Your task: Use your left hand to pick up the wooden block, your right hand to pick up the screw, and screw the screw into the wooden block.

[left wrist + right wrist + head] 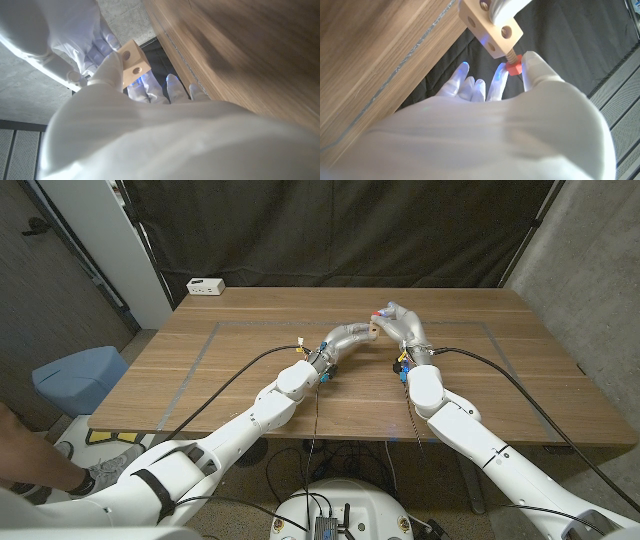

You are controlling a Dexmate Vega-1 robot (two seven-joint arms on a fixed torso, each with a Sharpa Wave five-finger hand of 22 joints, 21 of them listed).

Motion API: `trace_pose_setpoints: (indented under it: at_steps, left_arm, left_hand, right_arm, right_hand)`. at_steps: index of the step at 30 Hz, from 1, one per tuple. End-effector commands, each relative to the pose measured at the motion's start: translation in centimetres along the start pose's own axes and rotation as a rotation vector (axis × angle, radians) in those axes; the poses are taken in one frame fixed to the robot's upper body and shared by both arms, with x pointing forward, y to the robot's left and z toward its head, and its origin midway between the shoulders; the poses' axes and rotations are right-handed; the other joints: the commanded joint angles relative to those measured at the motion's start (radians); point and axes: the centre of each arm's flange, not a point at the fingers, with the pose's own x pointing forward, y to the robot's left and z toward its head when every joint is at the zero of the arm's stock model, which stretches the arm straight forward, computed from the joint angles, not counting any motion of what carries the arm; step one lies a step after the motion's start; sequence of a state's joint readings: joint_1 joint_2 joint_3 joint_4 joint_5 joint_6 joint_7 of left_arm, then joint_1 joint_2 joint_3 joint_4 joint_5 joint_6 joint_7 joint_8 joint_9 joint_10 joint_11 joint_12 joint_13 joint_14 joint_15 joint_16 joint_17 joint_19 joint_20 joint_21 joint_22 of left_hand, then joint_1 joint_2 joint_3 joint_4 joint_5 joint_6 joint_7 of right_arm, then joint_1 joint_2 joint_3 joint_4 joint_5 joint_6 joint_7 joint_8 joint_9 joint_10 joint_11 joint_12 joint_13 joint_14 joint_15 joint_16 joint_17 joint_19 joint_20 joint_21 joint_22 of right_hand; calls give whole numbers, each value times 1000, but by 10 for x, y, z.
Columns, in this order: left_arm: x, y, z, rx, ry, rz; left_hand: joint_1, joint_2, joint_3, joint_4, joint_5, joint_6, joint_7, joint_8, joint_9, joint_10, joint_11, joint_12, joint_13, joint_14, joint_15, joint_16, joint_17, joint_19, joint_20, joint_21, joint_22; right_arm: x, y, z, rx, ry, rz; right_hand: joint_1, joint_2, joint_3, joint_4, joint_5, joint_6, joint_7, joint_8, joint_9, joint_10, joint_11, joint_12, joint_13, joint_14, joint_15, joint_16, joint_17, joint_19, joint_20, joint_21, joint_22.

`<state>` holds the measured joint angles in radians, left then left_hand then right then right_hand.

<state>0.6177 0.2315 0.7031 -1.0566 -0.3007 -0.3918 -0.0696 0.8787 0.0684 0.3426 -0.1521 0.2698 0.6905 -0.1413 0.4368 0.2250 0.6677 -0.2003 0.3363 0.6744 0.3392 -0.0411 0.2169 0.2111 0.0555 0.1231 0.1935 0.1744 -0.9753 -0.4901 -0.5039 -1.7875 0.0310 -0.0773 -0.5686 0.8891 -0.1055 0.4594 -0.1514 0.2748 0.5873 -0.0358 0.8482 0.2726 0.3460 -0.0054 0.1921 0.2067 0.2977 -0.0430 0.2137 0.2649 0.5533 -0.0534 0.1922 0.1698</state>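
Note:
A pale wooden block (490,27) with round holes is held above the middle of the table by my left hand (352,334); the block also shows in the left wrist view (133,62) and small in the head view (372,332). A screw with a red head (514,64) and a wooden-coloured shank stands partly inside the block's end. My right hand (398,320) pinches the red head between thumb and a finger (497,80). The two hands meet over the table (240,380).
A white power strip (206,285) lies at the table's far left corner. A blue bin (80,375) stands on the floor to the left. A person's leg and shoe (70,475) show at the lower left. Cables trail from both arms over the near edge.

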Motion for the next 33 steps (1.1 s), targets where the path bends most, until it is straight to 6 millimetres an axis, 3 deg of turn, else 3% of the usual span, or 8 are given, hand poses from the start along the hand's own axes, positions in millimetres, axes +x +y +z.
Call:
trace_pose_setpoints:
  at_steps: [1, 33]
  left_arm:
    - [1, 0, 0, 0, -1, -1]
    - [0, 0, 0, -11, -2, 7]
  left_hand:
    - [2, 7, 6, 1, 6, 48, 7, 1, 5, 6, -2, -3, 1, 12, -63, 1, 4, 1, 7, 4, 3]
    - [2, 6, 5, 0, 5, 53, 4, 2, 5, 9, -2, -4, 1, 14, -63, 1, 4, 1, 4, 4, 3]
  right_arm:
    - [1, 0, 0, 3, -1, 4]
    - [-1, 1, -5, 13, -28, 1]
  right_hand:
    - [-11, 1, -5, 0, 8, -6, 1, -3, -3, -4, 3, -1, 5, -5, -45, 0, 0, -4, -37, -2, 3]
    - [-10, 5, 4, -4, 12, 9, 0, -3, -18, -9, 1, 2, 5, -8, -49, 0, -1, -8, -37, 0, 3]
